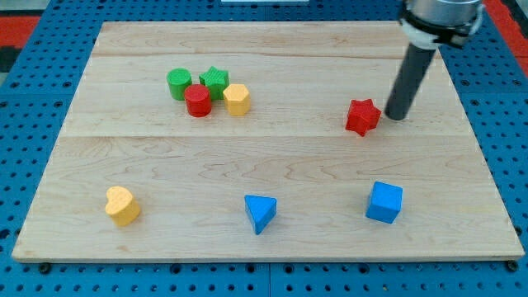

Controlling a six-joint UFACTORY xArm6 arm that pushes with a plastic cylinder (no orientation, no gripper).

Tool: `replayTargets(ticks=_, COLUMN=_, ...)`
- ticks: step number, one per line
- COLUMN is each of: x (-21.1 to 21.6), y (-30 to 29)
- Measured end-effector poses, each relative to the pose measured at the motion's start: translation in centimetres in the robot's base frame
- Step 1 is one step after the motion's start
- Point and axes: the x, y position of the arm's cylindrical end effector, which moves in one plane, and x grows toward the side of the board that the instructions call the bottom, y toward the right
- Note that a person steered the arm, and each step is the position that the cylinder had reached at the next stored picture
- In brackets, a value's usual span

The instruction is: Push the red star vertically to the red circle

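Observation:
The red star (362, 116) lies on the wooden board at the view's right of centre. My tip (395, 116) stands just to the star's right, very close to it or touching it. The red circle (198, 101) is a red cylinder far to the view's left, in a tight cluster with the green cylinder (179, 83), the green star (214, 81) and the yellow hexagon (237, 99).
A yellow heart (122, 205) lies at the bottom left. A blue triangle (260, 213) lies at the bottom centre. A blue cube (384, 202) lies at the bottom right. The board's edge (264, 257) borders a blue pegboard.

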Motion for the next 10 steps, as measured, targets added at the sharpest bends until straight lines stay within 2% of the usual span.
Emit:
replayTargets(ticks=1, x=0.1, y=-6.1)
replayTargets(ticks=2, x=1.7, y=-8.3)
replayTargets(ticks=3, x=4.1, y=-7.3)
replayTargets(ticks=5, x=3.7, y=-11.1)
replayTargets(ticks=8, x=2.1, y=-7.1)
replayTargets(ticks=9, x=2.1, y=-10.3)
replayTargets(ticks=10, x=2.1, y=-17.1)
